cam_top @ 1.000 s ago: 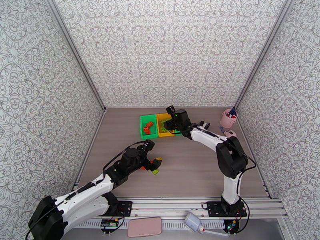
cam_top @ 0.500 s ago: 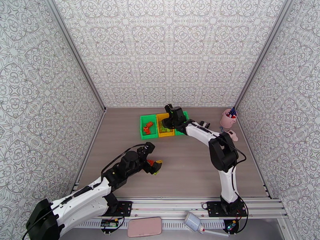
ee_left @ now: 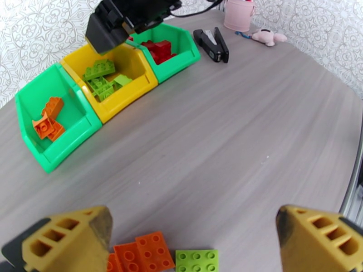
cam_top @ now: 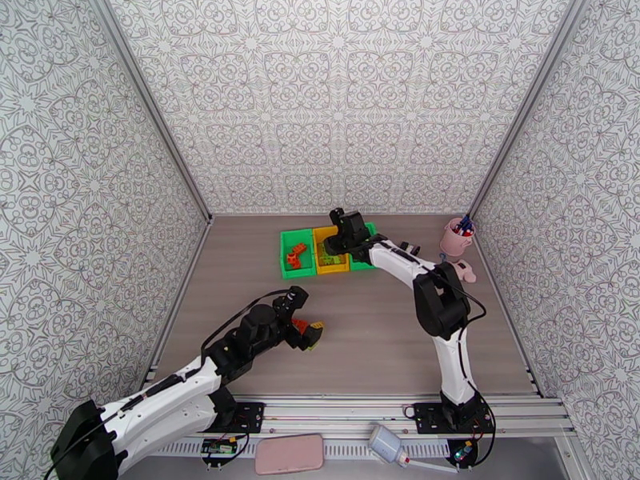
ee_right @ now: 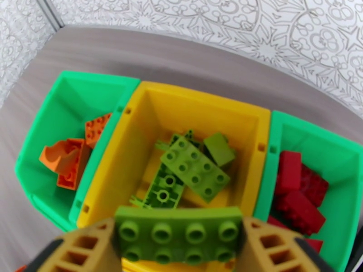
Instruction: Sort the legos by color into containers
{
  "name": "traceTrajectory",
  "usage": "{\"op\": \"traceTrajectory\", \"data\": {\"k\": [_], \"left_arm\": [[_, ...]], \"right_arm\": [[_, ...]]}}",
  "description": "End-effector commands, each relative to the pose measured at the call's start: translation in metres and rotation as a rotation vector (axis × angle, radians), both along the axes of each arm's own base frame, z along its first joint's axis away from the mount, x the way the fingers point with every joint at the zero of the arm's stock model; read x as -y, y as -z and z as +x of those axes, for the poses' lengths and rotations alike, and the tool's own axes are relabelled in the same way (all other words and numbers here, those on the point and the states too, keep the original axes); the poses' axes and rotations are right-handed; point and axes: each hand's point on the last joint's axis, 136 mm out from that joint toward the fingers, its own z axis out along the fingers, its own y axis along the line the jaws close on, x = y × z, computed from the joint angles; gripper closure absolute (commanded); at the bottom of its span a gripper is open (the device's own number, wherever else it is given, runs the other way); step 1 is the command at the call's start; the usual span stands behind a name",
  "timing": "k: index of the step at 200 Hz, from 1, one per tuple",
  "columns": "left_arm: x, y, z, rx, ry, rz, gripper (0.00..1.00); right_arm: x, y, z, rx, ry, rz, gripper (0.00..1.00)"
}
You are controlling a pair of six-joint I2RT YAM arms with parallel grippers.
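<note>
A robotics lab test cell: a grey wood-grain tabletop (cam_top: 360,330) is boxed in on three sides by white wall panels printed with a grey ornamental pattern (cam_top: 336,106), held in bare aluminium frame rails (cam_top: 360,411). Two white-and-black jointed robot arms (cam_top: 168,390) are bolted to black base plates (cam_top: 244,414) on the near rail, with a small exposed circuit board (cam_top: 218,448) just in front

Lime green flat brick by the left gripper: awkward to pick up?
Likely stiff and light: the lime green flat brick looks like hard plastic. Lying low on the table, it may slide against the orange bricks beside it as the left gripper closes.
</note>
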Motion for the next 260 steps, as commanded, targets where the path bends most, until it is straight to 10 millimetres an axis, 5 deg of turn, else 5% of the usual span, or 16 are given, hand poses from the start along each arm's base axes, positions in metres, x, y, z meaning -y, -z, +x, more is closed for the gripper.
{"op": "traceTrajectory", "data": {"k": [1,113,151,199,260], "left_arm": [[-0.005,0.001,-0.001,0.005,-0.027,-0.007,0.0],[-0.023,-0.006,0.016,-0.008,-0.095,0.026,0.0],[-0.029,-0.011,0.022,-0.035,-0.138,0.03,0.0],[-0.044,-0.003,0.03,-0.133,-0.232,0.038,0.0],[-0.051,0.002,0.039,-0.185,-0.26,0.028,0.0]], "right_arm": [[-0.003,0.008,0.006,-0.029,0.006,0.003,0.52],[-0.005,0.013,0.018,-0.027,0.035,-0.001,0.5],[-0.006,-0.002,0.018,-0.005,0.024,0.011,0.29],[0.003,-0.033,0.001,0.06,0.014,0.049,0.1],[0.021,-0.049,-0.034,0.093,0.003,0.073,0.08]]}}
